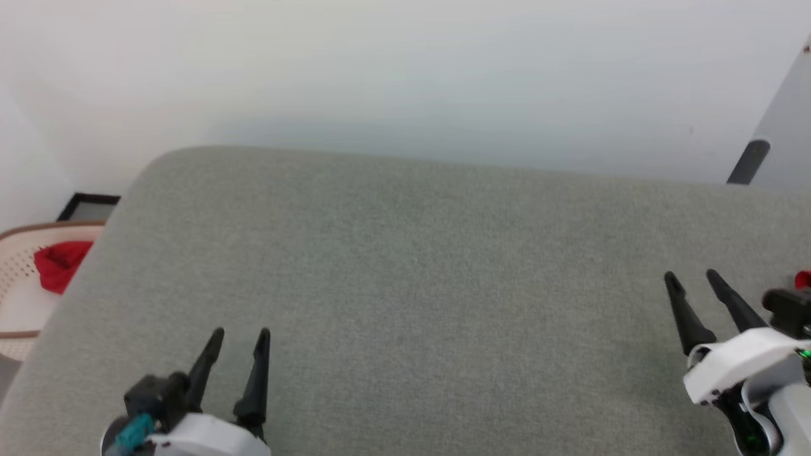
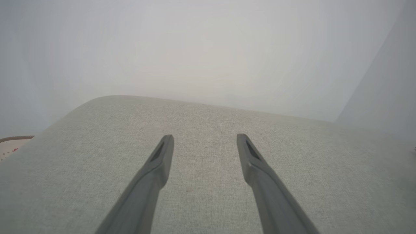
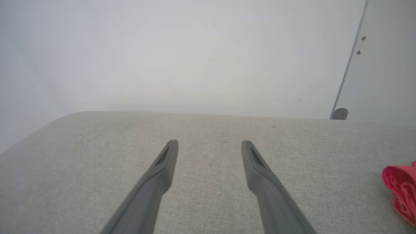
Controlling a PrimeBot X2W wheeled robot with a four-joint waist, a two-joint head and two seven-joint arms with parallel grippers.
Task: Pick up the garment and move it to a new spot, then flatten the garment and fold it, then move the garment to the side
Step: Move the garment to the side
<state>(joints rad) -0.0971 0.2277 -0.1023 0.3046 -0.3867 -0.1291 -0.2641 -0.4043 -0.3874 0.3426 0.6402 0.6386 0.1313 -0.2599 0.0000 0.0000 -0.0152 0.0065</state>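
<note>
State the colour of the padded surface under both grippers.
The padded surface is plain pale grey-green, no pattern; clearest in the head view.

Plain grey-green woven fabric cushion [image 1: 405, 285]; crumpled red-pink garment [image 3: 401, 191]; cream perforated basket [image 1: 16, 272], brown rim; left gripper [image 1: 241, 332] and right gripper [image 1: 690, 274], black fingers, white housings; plain white wall [image 1: 405, 63]

A grey fabric-covered surface [image 1: 405, 266] lies before a plain pale wall [image 1: 380, 63] — a woven basket [image 1: 16, 272] stands at left.
</note>
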